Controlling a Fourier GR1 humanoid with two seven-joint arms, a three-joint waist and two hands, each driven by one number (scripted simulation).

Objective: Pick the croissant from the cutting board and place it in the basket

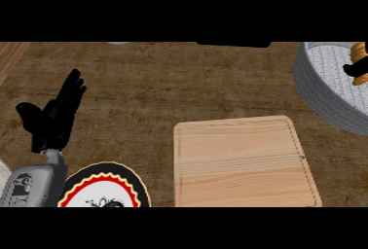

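The wooden cutting board lies at the lower middle with nothing on it. The grey basket sits at the upper right, cut off by the view's edge. Over its inside, at the far right edge, the orange croissant shows in two pieces with a black bit of my right hand curled across it; the rest of that hand and its arm are out of view. My left hand stands open at the left, fingers up, resting away from the board.
A black plate with a red, yellow and white wavy pattern sits at the lower left beside my left forearm. A dark object and a small grey one lie at the counter's far edge.
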